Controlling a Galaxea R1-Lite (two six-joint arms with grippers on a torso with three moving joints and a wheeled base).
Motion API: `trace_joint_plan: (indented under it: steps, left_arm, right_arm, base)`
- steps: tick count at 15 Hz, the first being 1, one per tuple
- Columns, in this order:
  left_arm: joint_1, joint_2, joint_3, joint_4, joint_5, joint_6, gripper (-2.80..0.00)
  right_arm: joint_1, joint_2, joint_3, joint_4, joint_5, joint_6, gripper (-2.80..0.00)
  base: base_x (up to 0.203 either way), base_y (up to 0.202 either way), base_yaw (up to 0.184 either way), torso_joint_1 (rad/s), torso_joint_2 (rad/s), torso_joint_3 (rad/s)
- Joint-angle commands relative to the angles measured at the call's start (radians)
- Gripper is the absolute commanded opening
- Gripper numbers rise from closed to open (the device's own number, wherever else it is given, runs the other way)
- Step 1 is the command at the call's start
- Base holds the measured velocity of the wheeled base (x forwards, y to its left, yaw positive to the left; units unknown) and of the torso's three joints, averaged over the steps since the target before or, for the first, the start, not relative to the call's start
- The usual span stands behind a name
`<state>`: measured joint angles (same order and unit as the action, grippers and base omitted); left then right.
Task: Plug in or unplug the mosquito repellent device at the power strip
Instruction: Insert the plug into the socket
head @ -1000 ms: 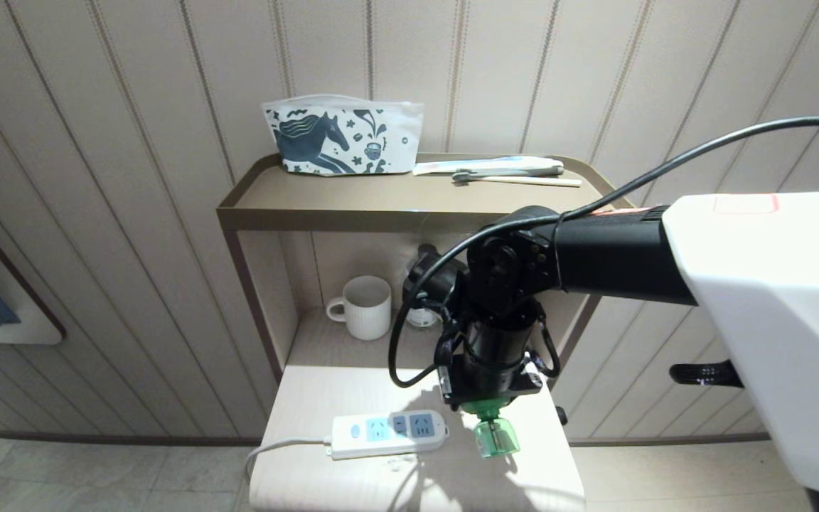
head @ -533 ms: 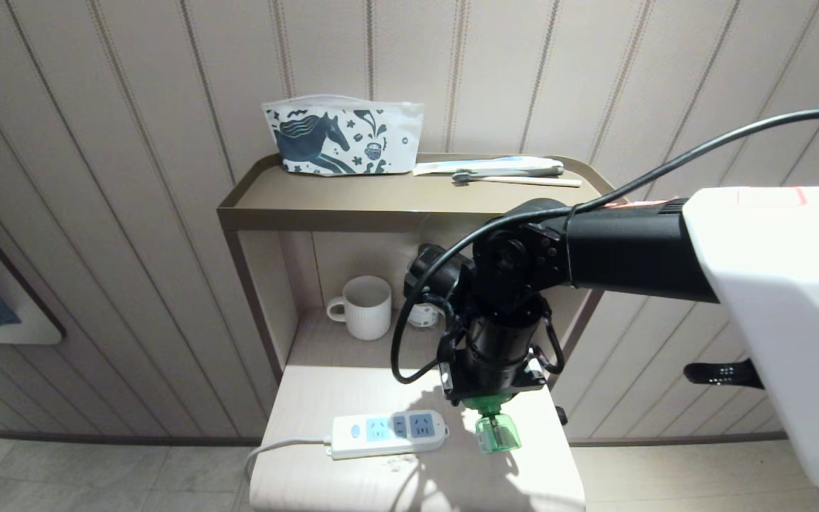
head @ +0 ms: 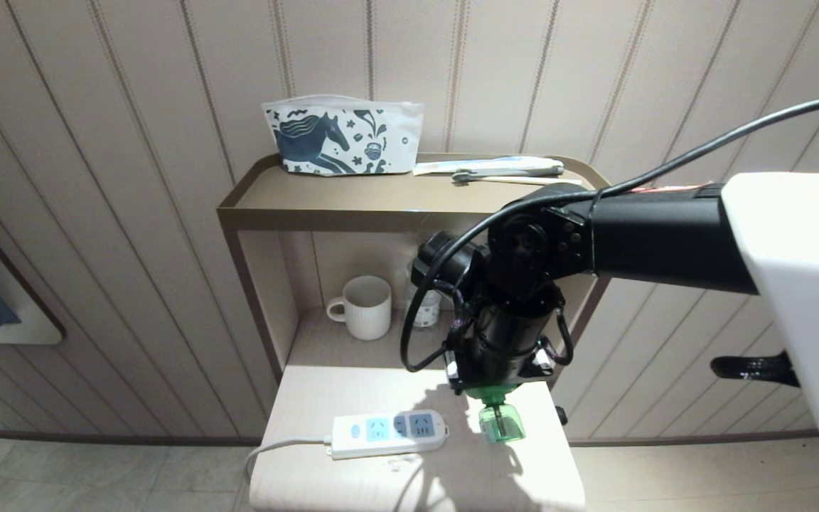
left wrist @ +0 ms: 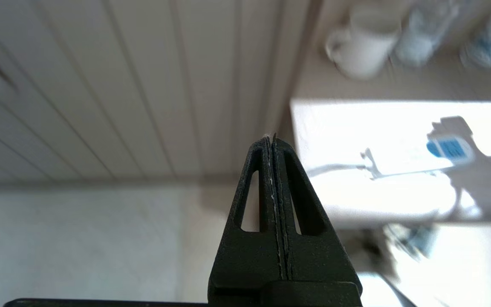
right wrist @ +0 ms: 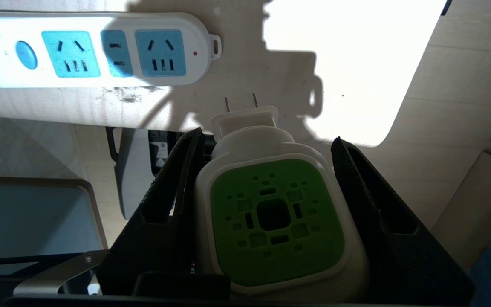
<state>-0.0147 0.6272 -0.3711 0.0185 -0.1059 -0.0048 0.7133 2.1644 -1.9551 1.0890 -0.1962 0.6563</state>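
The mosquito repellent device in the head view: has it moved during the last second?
Yes. The mosquito repellent device, held by the right end effector, has shifted slightly right, farther from the power strip.

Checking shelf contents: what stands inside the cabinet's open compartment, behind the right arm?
A white mug stands there, with part of a clear bottle beside it. The right arm covers whatever stands farther right in the head view.

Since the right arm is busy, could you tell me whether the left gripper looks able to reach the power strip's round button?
Probably yes: the power strip lies bare on the shelf, nothing over its button; the shut left gripper is off to its side.
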Motion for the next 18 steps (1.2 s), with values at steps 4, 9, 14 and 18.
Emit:
trace_joint_plan:
  steps: [4, 9, 14, 18]
  left_arm:
    - [-0.062, 0.779, -0.102, -0.101, -0.124, -0.063, -2.8]
    - [-0.282, 1.211, -0.154, -0.235, -0.145, -0.102, -2.8]
    - [-0.494, 1.416, -0.283, -0.387, -0.079, -0.308, -2.8]
    - [-0.499, 1.467, -0.366, -0.389, -0.042, -0.317, -2.8]
  right_arm:
    - [-0.017, -0.056, 0.001, 0.014, 0.0, 0.004, -2.8]
    - [-0.032, -0.08, 0.001, 0.013, 0.0, 0.001, -2.8]
    - [-0.067, -0.087, 0.007, 0.015, 0.0, -0.004, -2.8]
    - [-0.074, -0.086, 0.014, 0.015, 0.0, -0.004, -2.8]
  base:
    - [0.0, 0.0, 0.0, 0.0, 0.0, 0.0]
    - [0.0, 0.0, 0.0, 0.0, 0.0, 0.0]
    - [0.0, 0.0, 0.0, 0.0, 0.0, 0.0]
    - [0.0, 0.0, 0.0, 0.0, 0.0, 0.0]
